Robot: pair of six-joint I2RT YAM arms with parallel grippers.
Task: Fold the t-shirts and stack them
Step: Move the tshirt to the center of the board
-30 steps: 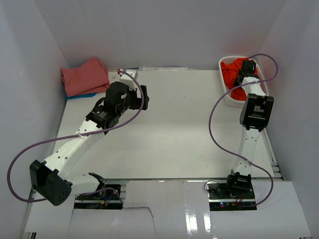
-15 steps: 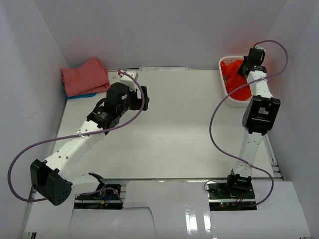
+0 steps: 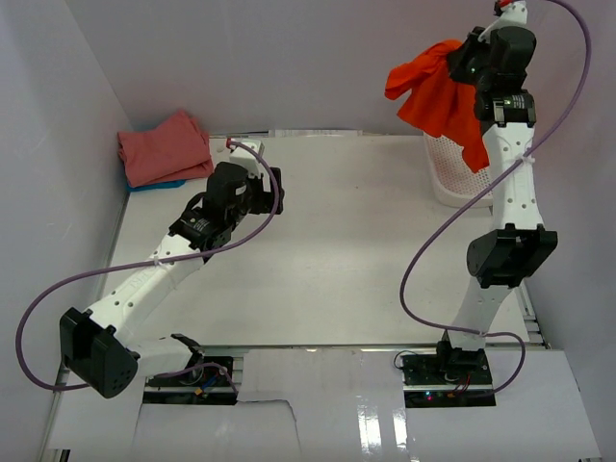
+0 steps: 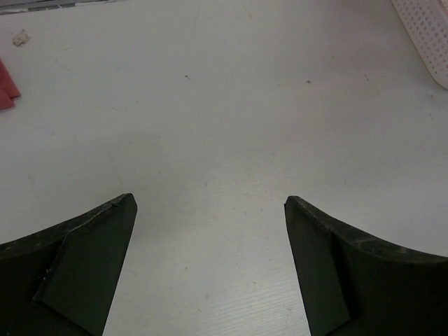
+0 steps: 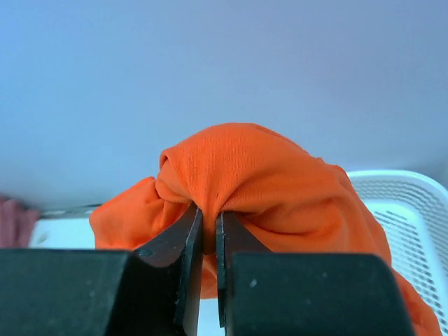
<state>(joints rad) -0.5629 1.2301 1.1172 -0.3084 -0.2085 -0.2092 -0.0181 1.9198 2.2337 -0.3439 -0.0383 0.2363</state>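
Note:
My right gripper [image 3: 460,65] is raised high over the back right corner, shut on a fold of the bright orange-red t-shirt [image 3: 438,96], which hangs bunched above the white mesh basket [image 3: 446,173]. In the right wrist view the orange-red t-shirt [image 5: 245,175] is pinched between the jaws of my right gripper [image 5: 208,213]. A folded salmon-pink t-shirt [image 3: 164,146] lies at the back left on a blue t-shirt [image 3: 154,184], of which only an edge shows. My left gripper [image 3: 274,185] hovers open over the table's [image 3: 337,250] left half; the left gripper [image 4: 210,203] has bare table between its fingers.
The basket's corner [image 4: 427,31] shows at the upper right of the left wrist view, and an edge of the salmon-pink shirt [image 4: 5,87] at its left. White walls close in the table at the back and both sides. Purple cables loop from both arms.
My right arm has risen steeply out of the basket, lifting the orange-red t-shirt with it until it hangs in the air. The left arm has barely moved.

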